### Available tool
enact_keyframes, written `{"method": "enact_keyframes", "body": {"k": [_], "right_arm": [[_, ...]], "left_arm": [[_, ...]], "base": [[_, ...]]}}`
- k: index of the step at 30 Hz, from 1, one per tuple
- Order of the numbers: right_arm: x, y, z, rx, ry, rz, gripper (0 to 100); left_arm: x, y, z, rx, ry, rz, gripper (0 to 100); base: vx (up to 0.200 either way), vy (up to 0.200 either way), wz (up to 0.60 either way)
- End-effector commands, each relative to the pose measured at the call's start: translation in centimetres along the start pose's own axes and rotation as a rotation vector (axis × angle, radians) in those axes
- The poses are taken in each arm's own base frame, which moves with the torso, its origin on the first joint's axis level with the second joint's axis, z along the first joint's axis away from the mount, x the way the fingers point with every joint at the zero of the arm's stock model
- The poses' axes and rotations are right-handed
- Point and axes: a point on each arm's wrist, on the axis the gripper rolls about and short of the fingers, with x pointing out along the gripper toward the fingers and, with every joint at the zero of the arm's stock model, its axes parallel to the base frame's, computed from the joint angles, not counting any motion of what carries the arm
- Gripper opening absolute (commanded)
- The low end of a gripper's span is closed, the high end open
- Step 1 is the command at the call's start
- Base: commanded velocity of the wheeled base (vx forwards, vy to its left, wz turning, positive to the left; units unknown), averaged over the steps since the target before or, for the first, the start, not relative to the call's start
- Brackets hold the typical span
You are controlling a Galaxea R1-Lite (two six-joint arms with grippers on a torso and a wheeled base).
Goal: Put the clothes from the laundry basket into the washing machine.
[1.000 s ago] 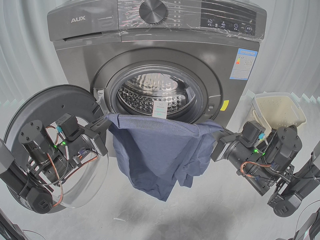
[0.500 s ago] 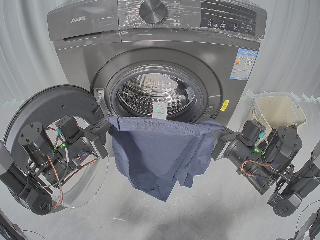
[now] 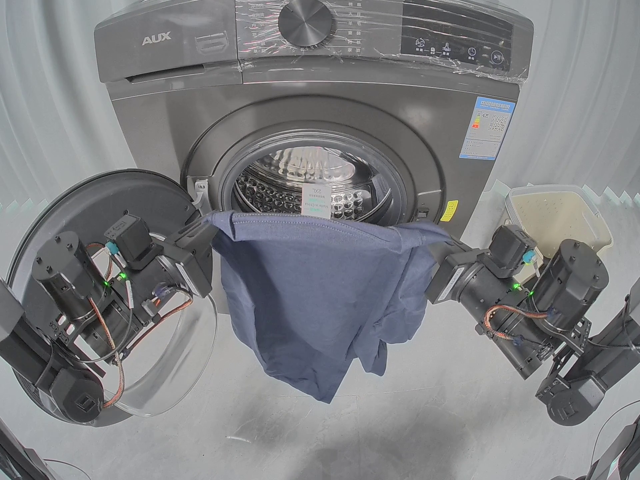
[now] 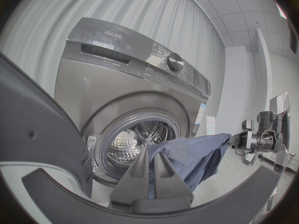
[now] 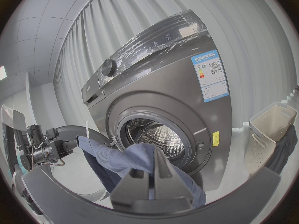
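Note:
A dark blue T-shirt [image 3: 313, 288] hangs spread out in front of the open drum [image 3: 307, 185] of the grey washing machine [image 3: 307, 95]. My left gripper [image 3: 208, 225] is shut on the shirt's left shoulder, and my right gripper [image 3: 443, 241] is shut on its right shoulder. The collar with its white tag [image 3: 317, 201] sits level with the lower rim of the drum opening. In the left wrist view the closed left gripper [image 4: 151, 154] pinches the blue T-shirt [image 4: 193, 153]. In the right wrist view the right gripper [image 5: 151, 164] pinches the T-shirt [image 5: 124, 159].
The round machine door [image 3: 87, 215] stands swung open on the left, just behind my left arm. A cream laundry basket [image 3: 557, 218] stands on the floor to the right of the machine, behind my right arm. Bare grey floor lies below the hanging shirt.
Both grippers have risen and moved slightly toward the machine, lifting the shirt's collar from below the drum rim up to its level.

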Motion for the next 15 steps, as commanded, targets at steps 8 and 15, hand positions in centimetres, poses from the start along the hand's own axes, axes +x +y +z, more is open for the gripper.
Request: {"method": "enact_keyframes", "body": {"k": [8, 15], "right_arm": [[0.2, -0.4, 1.8, -0.011, -0.060, -0.019, 0], [0.5, -0.4, 2.2, -0.010, -0.079, -0.037, 0]], "left_arm": [[0.2, 0.0, 1.6, 0.009, -0.065, 0.005, 0], [0.3, 0.0, 2.0, 0.014, -0.085, 0.009, 0]], "base": [[0.000, 0.000, 0.00], [0.000, 0.000, 0.00]]}}
